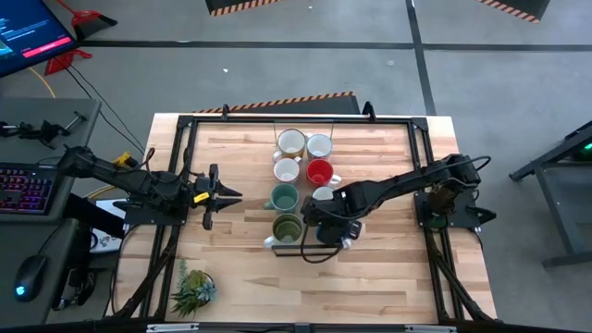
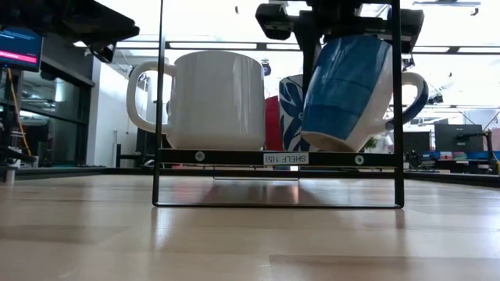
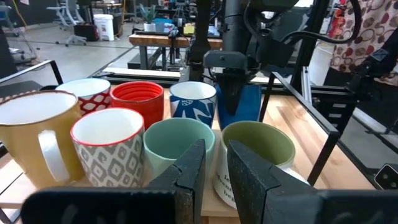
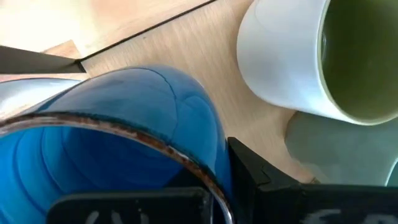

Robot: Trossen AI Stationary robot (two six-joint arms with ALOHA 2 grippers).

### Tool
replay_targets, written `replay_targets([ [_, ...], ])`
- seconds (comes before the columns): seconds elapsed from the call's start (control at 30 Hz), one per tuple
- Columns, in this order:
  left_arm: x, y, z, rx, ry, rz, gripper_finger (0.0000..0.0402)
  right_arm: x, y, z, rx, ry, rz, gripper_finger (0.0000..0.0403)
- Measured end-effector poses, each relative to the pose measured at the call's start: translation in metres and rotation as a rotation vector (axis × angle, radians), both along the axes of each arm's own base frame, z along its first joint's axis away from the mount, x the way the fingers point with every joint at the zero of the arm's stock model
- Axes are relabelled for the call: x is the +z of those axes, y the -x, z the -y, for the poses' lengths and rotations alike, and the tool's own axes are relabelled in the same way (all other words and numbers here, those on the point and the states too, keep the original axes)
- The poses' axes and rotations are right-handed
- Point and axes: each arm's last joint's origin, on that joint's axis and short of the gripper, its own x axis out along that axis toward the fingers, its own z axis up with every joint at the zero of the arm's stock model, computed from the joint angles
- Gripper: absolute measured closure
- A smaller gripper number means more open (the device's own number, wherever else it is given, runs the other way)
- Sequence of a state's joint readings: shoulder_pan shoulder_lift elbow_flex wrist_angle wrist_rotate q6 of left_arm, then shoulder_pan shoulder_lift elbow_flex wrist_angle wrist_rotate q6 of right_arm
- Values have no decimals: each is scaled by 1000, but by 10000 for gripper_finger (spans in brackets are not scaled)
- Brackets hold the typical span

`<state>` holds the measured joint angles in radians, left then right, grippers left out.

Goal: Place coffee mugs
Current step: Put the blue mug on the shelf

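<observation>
Tilted off upright, the blue mug (image 2: 348, 90) hangs in the right gripper (image 1: 331, 225), fingers pinched on its rim, its base low over the shelf (image 2: 273, 158) beside the olive-green mug (image 3: 258, 146) (right arm nearest). Seven mugs stand empty there. Left gripper (image 3: 214, 171) waits alongside, fingers slightly parted, holding nothing.

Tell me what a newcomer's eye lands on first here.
The blue mug hangs tilted in the right claw, just above the shelf's front edge beside the olive-green mug. Behind it, the other mugs stand in two rows mid-table. The left claw waits at the table's left.
</observation>
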<state>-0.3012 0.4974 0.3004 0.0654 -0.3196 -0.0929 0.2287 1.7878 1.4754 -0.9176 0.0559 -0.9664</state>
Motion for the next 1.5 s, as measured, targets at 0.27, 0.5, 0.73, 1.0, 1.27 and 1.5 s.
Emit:
replay_targets([
  [0.27,0,0,0,2,0,0,343,0,0,0,-12,-5,2,391],
  [0.5,0,0,0,2,0,1,343,-1,2,1,-77,6,-14,391],
  [0.73,0,0,0,2,0,1,343,-2,4,2,-102,24,-40,391],
  [1.0,0,0,0,2,0,1,343,-2,3,0,-95,18,-31,391],
  [1.27,0,0,0,2,1,1,343,0,0,-7,-56,11,23,391],
  [1.5,0,0,0,3,8,2,343,-1,1,-6,-83,7,6,391],
])
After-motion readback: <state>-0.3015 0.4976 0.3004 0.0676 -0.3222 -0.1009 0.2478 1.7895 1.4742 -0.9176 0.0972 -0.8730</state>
